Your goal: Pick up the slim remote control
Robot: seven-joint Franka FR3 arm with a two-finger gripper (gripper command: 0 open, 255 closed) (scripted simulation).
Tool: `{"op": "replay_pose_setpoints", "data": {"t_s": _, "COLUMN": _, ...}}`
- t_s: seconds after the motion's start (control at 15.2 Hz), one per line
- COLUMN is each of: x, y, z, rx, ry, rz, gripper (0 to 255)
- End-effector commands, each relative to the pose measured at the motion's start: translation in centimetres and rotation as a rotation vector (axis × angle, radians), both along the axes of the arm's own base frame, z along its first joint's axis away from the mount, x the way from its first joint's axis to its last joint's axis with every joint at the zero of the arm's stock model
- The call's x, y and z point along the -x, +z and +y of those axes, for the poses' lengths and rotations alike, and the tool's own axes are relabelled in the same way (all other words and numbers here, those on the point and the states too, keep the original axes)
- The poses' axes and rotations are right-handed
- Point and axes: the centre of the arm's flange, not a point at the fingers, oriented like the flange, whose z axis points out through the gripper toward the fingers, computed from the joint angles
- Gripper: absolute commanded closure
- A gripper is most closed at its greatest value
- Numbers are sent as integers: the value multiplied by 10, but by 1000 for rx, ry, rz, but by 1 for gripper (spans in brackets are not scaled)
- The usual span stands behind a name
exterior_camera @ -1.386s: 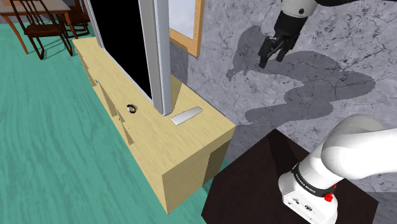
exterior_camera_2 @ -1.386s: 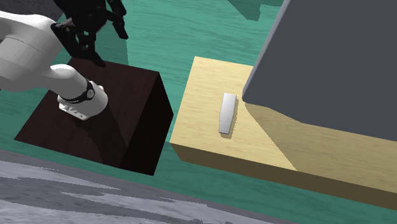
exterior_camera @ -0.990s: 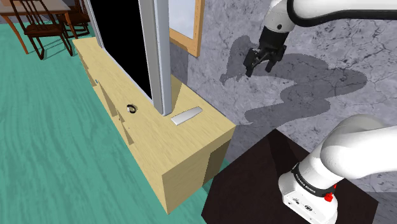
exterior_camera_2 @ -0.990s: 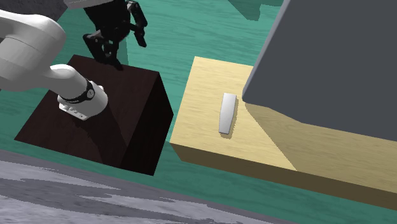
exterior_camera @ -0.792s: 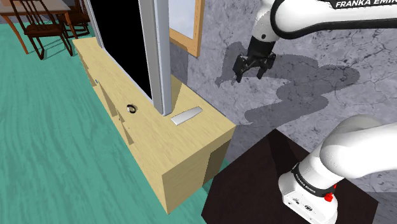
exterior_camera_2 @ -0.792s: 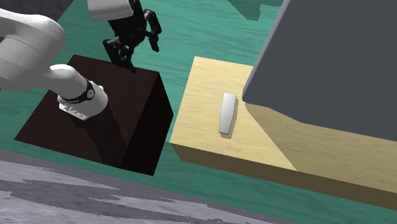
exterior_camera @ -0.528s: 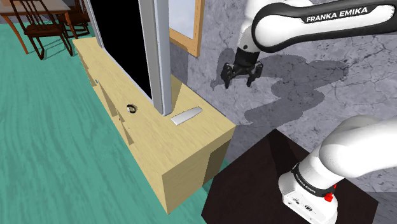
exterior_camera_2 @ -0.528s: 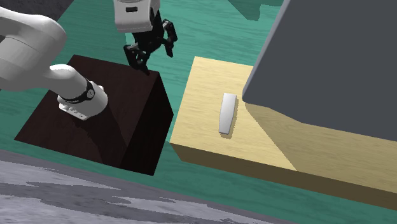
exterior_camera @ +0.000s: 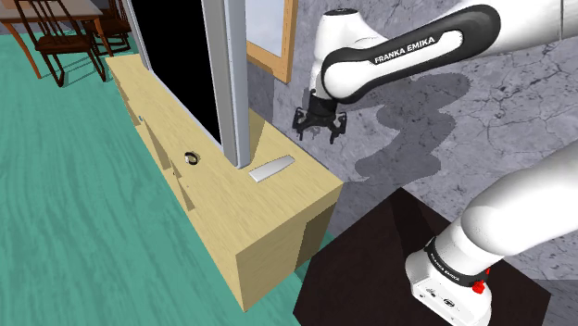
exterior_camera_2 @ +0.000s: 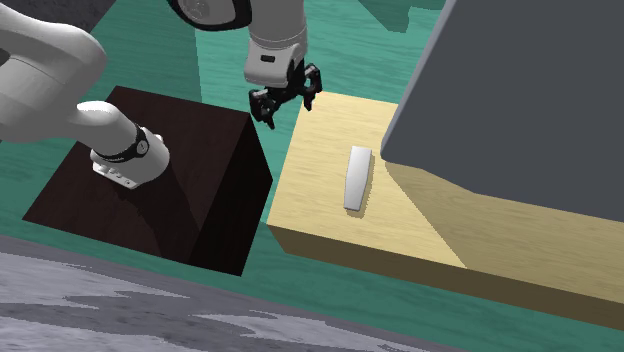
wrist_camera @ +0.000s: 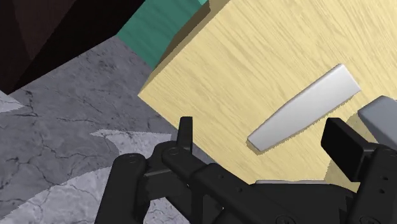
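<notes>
I'm on the approach — my hand (exterior_camera: 319,130) hangs empty, fingers apart, above the table's (exterior_camera: 259,218) near end. The slim pale remote (exterior_camera: 271,169) lies flat beside the screen (exterior_camera: 232,83). Next — centre over it, align across its width, descend.

Home living room, flat screen (exterior_camera: 227,83) on long wooden cabinet (exterior_camera: 241,222), dining chairs (exterior_camera: 48,28), teal floor (exterior_camera: 74,231)

Gripper (exterior_camera: 318,131) mid-frame, fingers apart, up & right of remote (exterior_camera: 271,169), not touching. Remote flat on wood cabinet (exterior_camera: 250,231) by grey panel (exterior_camera: 229,83). Stand (exterior_camera: 361,269) lower right.
</notes>
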Motion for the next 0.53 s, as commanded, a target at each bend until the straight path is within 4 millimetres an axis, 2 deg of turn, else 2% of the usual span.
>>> {"op": "replay_pose_setpoints", "data": {"t_s": 0.0, "x": -17, "y": -23, "z": 5, "rx": -8, "ry": -76, "rz": 1, "gripper": 0}}
{"op": "replay_pose_setpoints", "data": {"t_s": 0.46, "x": -79, "y": -91, "z": 16, "rx": -29, "ry": -324, "rz": 5, "gripper": 0}}
